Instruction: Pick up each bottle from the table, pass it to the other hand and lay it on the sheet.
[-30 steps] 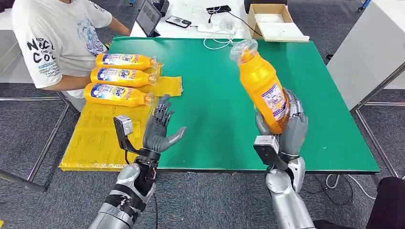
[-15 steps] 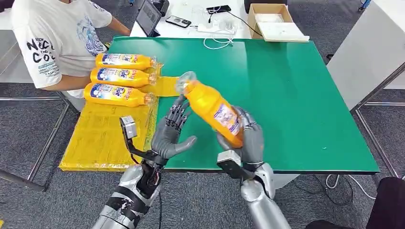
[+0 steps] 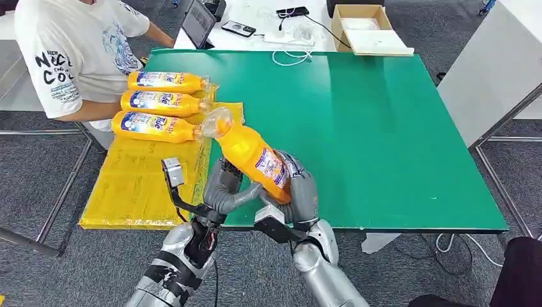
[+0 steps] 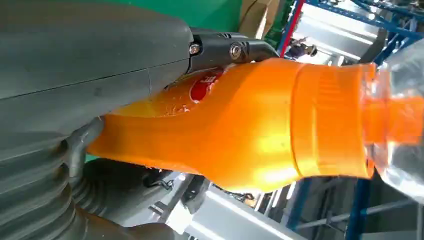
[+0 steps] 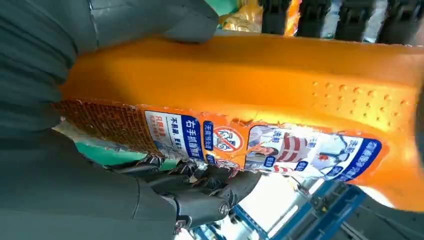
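Note:
An orange bottle (image 3: 252, 153) with a clear cap hangs tilted over the table's front edge, cap towards the yellow sheet (image 3: 134, 185). My right hand (image 3: 300, 192) grips its lower body from the right. My left hand (image 3: 224, 188) meets it from the left, thumb under the bottle and fingers behind it. In the left wrist view the bottle (image 4: 260, 130) lies between the thumb and a dark finger of my left hand (image 4: 90, 65). The right wrist view shows the labelled side (image 5: 250, 85) pressed into my right hand (image 5: 45, 50). Three more orange bottles (image 3: 160, 102) lie side by side on the sheet.
The green table (image 3: 383, 128) stretches away to the right and back. A person in a white T-shirt (image 3: 70, 57) sits at the far left beside the sheet. A cardboard box (image 3: 361, 25), a tablet (image 3: 199, 22) and cables lie on the white table behind.
My right hand has carried the bottle left and down to the table's front edge, tipping its cap towards the sheet. My left hand, open before, now has the bottle between thumb and fingers.

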### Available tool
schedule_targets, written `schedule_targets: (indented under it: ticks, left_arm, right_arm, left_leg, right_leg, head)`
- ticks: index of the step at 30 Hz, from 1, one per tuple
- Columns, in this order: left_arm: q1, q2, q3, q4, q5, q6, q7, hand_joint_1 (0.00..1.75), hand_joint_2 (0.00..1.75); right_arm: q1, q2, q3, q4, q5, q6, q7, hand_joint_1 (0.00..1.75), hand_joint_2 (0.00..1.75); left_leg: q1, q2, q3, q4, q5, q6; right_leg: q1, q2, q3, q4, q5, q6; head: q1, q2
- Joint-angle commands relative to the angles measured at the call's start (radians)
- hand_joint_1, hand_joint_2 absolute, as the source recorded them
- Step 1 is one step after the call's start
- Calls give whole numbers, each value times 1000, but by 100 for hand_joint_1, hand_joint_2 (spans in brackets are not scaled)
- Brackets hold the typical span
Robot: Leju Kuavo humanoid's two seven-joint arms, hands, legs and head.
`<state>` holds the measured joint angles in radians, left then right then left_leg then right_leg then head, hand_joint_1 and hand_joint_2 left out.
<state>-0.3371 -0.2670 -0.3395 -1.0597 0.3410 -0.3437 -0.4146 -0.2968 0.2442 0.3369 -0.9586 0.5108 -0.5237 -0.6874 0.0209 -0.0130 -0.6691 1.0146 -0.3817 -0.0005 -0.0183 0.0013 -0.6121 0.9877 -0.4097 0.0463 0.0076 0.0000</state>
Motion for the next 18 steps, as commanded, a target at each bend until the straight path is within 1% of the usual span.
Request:
schedule_targets:
  ticks: [1,2,3,4,5,7,8,9,10,11,12,13,14,15,16,17,18]
  left_arm:
    - [-70,6,-88,147,-6,15,22,0,175]
    - [-75,2,-84,158,-5,26,17,0,175]
    - [-79,-1,-78,162,-2,36,14,0,175]
    - [-82,-2,-76,163,-1,41,12,0,175]
    - [-83,-2,-75,163,-2,42,13,0,175]
    - [-85,-2,-75,162,-2,44,14,0,175]
    - [-85,-2,-75,162,-2,44,14,0,175]
    - [-81,-7,-63,157,7,54,9,0,175]
    - [-79,-8,-57,149,10,62,6,0,175]
    - [-75,-12,-44,141,24,66,1,0,175]
    - [-74,-12,-42,135,26,68,1,0,175]
    - [-72,-12,-37,124,29,75,0,0,175]
    - [-69,-15,-30,118,37,79,2,0,175]
    - [-66,-18,-24,111,46,81,0,0,175]
    - [-65,-18,-21,104,48,86,-1,0,175]
    - [-66,-17,-20,102,48,86,-1,0,175]
    - [-66,-17,-20,102,48,86,-1,0,175]
  right_arm:
    - [-58,46,137,217,5,6,-7,175,175]
    - [-61,47,153,232,4,11,-10,175,175]
    - [-61,46,167,241,6,15,-9,175,175]
    - [-60,46,175,246,10,15,-7,175,175]
    - [-59,46,176,247,10,13,-7,175,175]
    - [-58,45,177,248,10,12,-7,175,175]
    - [-58,45,177,248,10,12,-7,175,175]
    - [-60,41,183,253,3,30,-1,175,175]
    - [-59,38,191,263,3,40,4,175,175]
    - [-59,37,196,271,1,49,8,175,175]
    - [-57,36,202,279,1,57,8,175,175]
    - [-61,34,212,293,2,73,10,175,175]
    - [-61,34,217,301,-1,76,10,175,175]
    - [-62,35,223,310,-3,86,13,175,175]
    - [-65,35,227,322,-4,99,20,175,175]
    - [-64,34,227,324,-5,98,21,175,175]
    - [-64,34,227,324,-5,98,21,175,175]
  left_leg:
    - [0,3,6,-1,-2,1]
    - [0,3,4,-1,-1,0]
    - [0,3,7,-1,-2,1]
    - [0,2,3,-1,-1,0]
    - [0,2,6,0,-2,1]
    - [0,3,3,0,-1,1]
    - [0,4,8,0,-3,1]
    - [1,2,4,0,-1,1]
    - [0,2,7,0,-3,1]
    - [1,2,4,0,-2,0]
    - [1,3,7,0,-3,1]
    - [0,3,3,0,-1,0]
    - [0,3,7,0,-3,1]
    - [1,3,5,0,-2,0]
    - [1,3,7,0,-3,1]
    - [1,2,4,0,-1,0]
    - [1,2,3,0,-1,0]
  right_leg:
    - [0,1,5,-1,-2,-2]
    - [1,1,3,-1,-1,-2]
    - [1,0,7,-1,-2,-3]
    - [1,-1,2,-1,-1,-1]
    - [1,-1,6,-1,-2,-2]
    - [1,0,2,0,-1,-2]
    - [1,0,7,0,-3,-3]
    - [1,-1,4,0,-2,-2]
    - [1,-1,6,0,-3,-3]
    - [1,-1,4,0,-2,-2]
    - [1,-1,6,0,-3,-3]
    - [1,0,3,0,-1,-2]
    - [1,0,6,0,-3,-3]
    - [1,-1,4,0,-2,-2]
    - [1,-1,6,0,-3,-3]
    - [1,-1,3,0,-2,-2]
    - [1,-2,3,-1,-2,-2]
  head:
    - [-1,0]
    - [-1,0]
    - [-1,0]
    - [0,0]
    - [0,0]
    - [-1,0]
    - [0,0]
    - [-1,0]
    - [-1,0]
    - [0,0]
    - [-1,0]
    - [0,0]
    - [-1,0]
    - [-1,0]
    - [-1,0]
    - [-1,0]
    - [-1,0]
